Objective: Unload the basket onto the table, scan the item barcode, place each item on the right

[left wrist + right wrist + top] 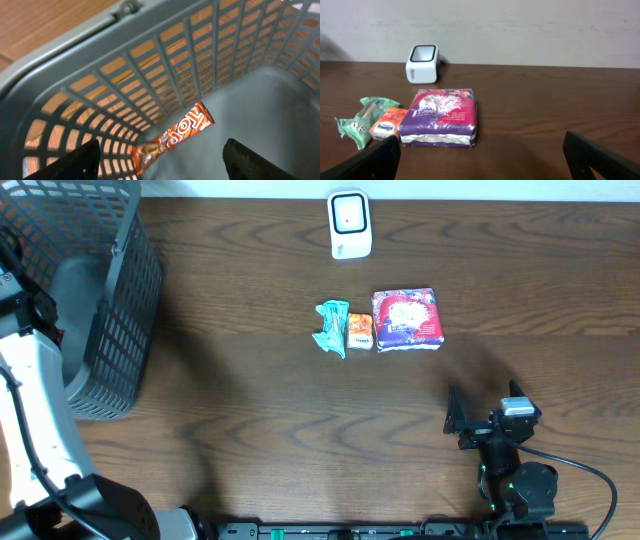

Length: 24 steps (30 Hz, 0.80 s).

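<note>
Left gripper [162, 160] spread, empty, over red-orange candy bar [176, 133] in grey plastic basket [150, 60]. Right gripper [482, 155] spread, empty, facing purple foil packet [441, 116], left of frame centre, before white box scanner [422, 63]. We feared hidden barcode; grasp dragging small orange sachet [386, 127] just beside.

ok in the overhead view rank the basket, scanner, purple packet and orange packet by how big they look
1. basket, by far the largest, though partly cut off at the frame edge
2. purple packet
3. scanner
4. orange packet
None are close enough to be unsure.
</note>
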Each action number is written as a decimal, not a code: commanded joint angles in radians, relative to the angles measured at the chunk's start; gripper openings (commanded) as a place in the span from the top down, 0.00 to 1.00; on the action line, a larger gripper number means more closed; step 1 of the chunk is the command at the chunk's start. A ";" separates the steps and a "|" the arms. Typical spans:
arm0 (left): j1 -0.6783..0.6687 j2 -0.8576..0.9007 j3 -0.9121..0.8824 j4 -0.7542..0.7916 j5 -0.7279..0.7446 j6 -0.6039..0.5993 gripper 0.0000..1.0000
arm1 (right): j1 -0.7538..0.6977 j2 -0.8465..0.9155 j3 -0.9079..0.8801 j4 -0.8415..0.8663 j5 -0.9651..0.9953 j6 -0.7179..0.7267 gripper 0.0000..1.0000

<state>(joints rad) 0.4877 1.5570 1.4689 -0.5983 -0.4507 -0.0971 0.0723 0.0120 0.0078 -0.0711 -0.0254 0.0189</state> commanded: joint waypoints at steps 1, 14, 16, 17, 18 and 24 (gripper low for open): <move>0.023 0.043 -0.005 0.013 0.016 0.151 0.23 | -0.001 -0.005 -0.002 -0.004 0.008 0.010 0.01; 0.069 0.142 -0.008 -0.034 0.166 0.345 0.01 | -0.001 -0.005 -0.002 -0.004 0.008 0.010 0.01; 0.076 0.171 -0.008 -0.047 0.185 0.389 0.03 | -0.001 -0.005 -0.002 -0.004 0.008 0.010 0.01; 0.079 0.187 -0.008 -0.049 0.185 0.409 0.05 | -0.001 -0.005 -0.002 -0.004 0.008 0.010 0.01; 0.085 0.201 -0.008 -0.049 0.185 0.425 0.06 | -0.001 -0.005 -0.002 -0.004 0.008 0.010 0.01; 0.118 0.266 -0.008 -0.052 0.185 0.493 0.15 | -0.002 -0.005 -0.002 -0.004 0.008 0.010 0.01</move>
<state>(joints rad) 0.5823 1.8008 1.4639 -0.6479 -0.2806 0.3275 0.0723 0.0120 0.0078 -0.0711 -0.0250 0.0189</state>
